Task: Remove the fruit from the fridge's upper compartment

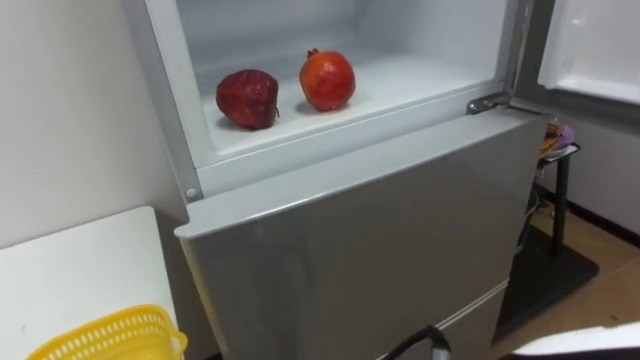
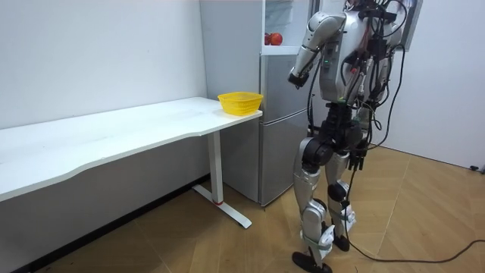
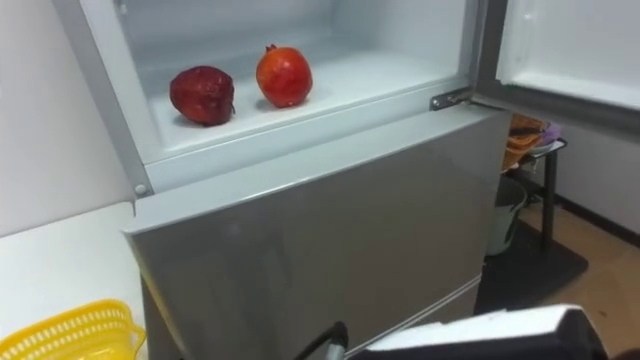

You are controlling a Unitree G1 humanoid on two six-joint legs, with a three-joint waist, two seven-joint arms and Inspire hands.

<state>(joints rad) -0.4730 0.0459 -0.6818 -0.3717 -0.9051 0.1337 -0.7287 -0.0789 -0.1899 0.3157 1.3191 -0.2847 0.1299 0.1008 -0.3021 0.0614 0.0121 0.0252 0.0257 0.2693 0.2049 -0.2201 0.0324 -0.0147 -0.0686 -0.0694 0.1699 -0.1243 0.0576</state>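
In the left eye view the white upper fridge compartment (image 1: 420, 80) stands with its white door (image 1: 590, 45) swung wide. A dark red, wrinkled pomegranate (image 1: 247, 98) and a brighter orange-red pomegranate (image 1: 327, 79) sit just beside each other on its shelf, untouched. So the opening is done, while reaching in, grasping and carrying out are all left, as I judge it. A yellow plastic lattice basket (image 1: 110, 338) rests on the white table (image 1: 80, 260) at lower left. In the room view the robot stands close before the fridge, past the table's end, its left hand (image 2: 296, 76) held at chest height near the grey lower fridge door (image 2: 279, 136); whether released or clenched I cannot tell. In the right eye view a dark curved part at the bottom edge shows well below the fruit; the right hand is out of this view, open.
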